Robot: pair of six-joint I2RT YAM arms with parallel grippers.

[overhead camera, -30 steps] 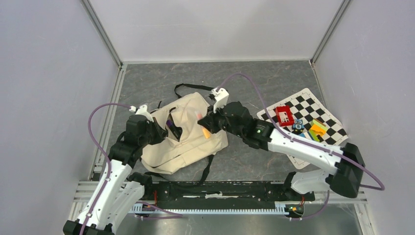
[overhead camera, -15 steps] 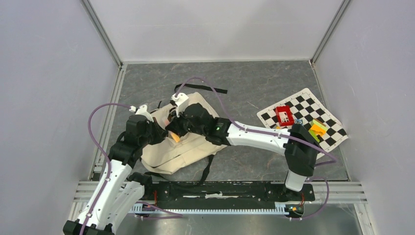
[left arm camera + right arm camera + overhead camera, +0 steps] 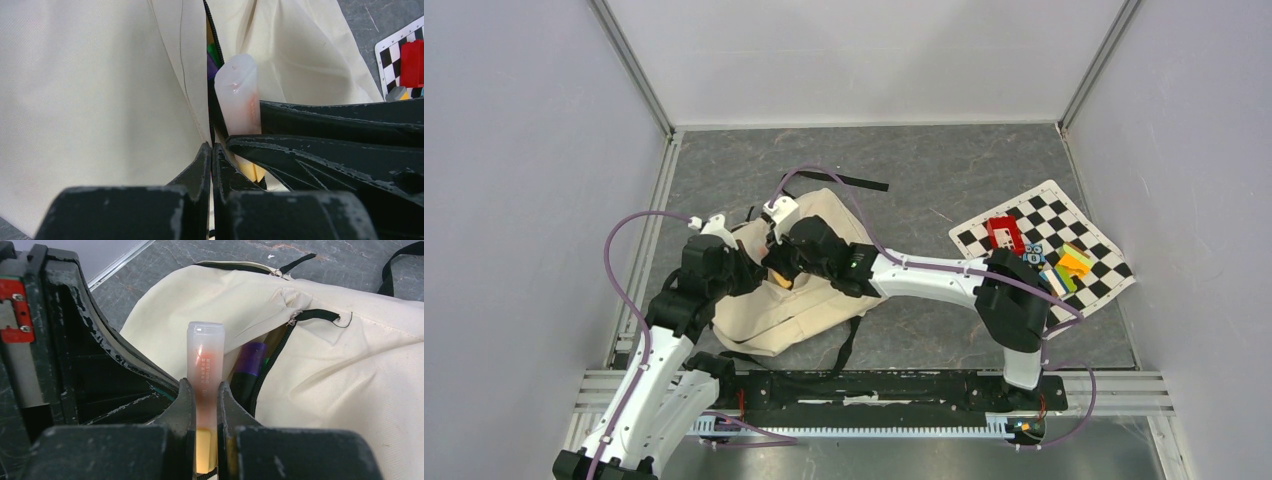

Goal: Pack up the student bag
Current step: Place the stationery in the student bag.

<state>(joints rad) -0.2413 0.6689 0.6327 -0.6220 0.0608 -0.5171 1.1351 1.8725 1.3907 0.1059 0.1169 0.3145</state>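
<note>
The student bag (image 3: 774,312) is a large, soft backpack of cream fabric. It lies flat and rumpled on the left half of the grey tabletop (image 3: 924,170), with its black straps (image 3: 848,345) trailing loose past its edges. Its black-trimmed zipper opening (image 3: 273,362) gapes, the fabric beside it lifted into a fold and the dark interior showing.

No legible text anywhere; white print runs along the translucent tube (image 3: 205,365) mid-frame in right wrist view, too blurred to read.
</note>
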